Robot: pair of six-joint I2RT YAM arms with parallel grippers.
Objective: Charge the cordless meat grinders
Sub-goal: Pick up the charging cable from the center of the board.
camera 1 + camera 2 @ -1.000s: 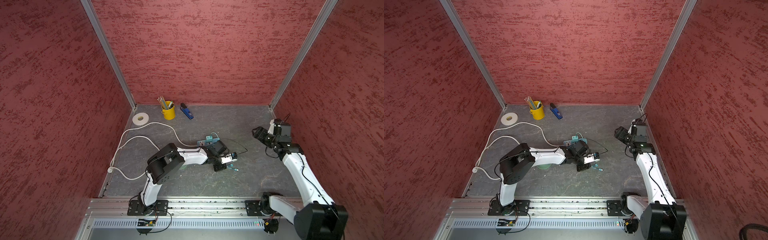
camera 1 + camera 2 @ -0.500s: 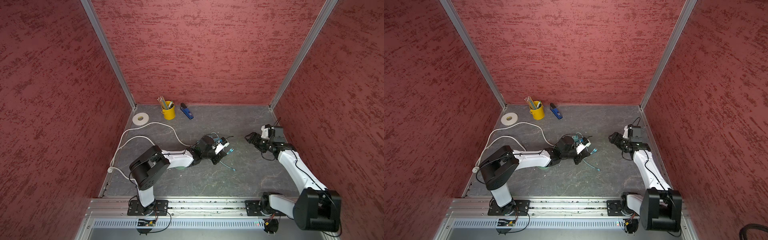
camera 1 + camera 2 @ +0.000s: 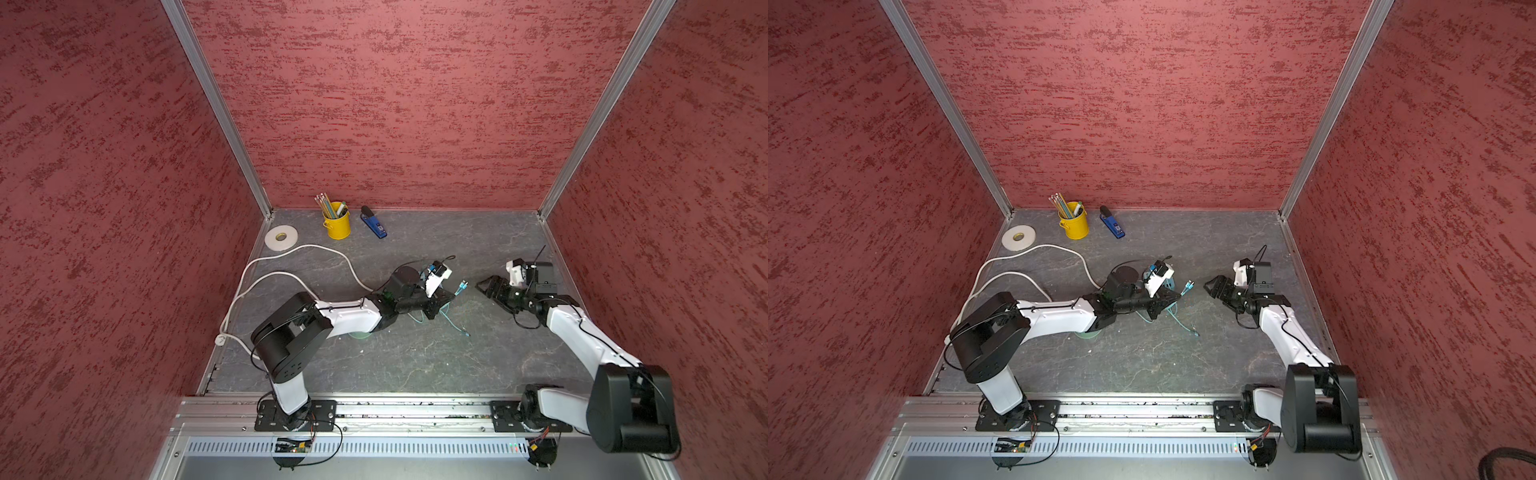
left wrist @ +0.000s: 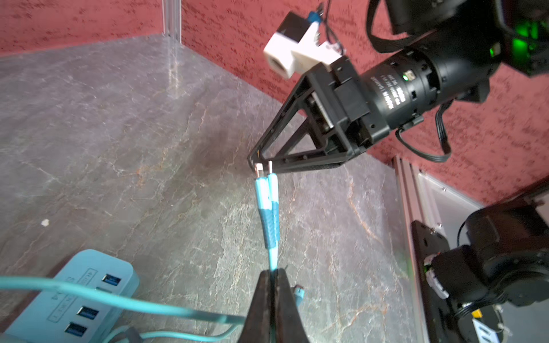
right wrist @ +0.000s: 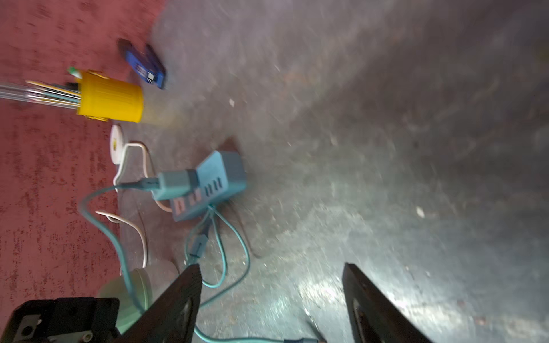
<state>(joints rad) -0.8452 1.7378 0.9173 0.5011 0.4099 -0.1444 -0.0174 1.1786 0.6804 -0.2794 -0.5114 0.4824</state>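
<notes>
Pinching the thin teal braided charging cable (image 4: 269,219) a little behind its two pale plug heads, the left gripper (image 4: 274,271) is fully closed on it and holds the heads up clear of the grey stone-pattern tabletop (image 4: 118,133). Right gripper (image 5: 270,265): jaws spread wide, nothing between them. In the left wrist view its tips sit right at the metal plug ends; touching or just short, cannot tell. Reads as a hand-over of one plug. To do it well: close on the stiff plug housing, not the braid, leave the metal tip sticking out, and take one head only, since the two lie side by side and could get clamped together. Pale mint-green dome-shaped plastic meat grinder (image 5: 130,285) stands to the near left of the grippers, mostly hidden under the left forearm in both top views; a cable strand crosses in front of it, port not visible. Teal-blue plastic power strip (image 4: 74,297) lies beneath the left wrist with slack loops around it, a snag risk. Open floor near and right of centre gives the best room to swing. Yellow metal pencil cup (image 3: 337,226), small blue stapler-like object (image 3: 374,227) and white tape roll (image 3: 281,238) sit along the far wall, well apart. Right arm is close to the right wall, so little margin there.
</notes>
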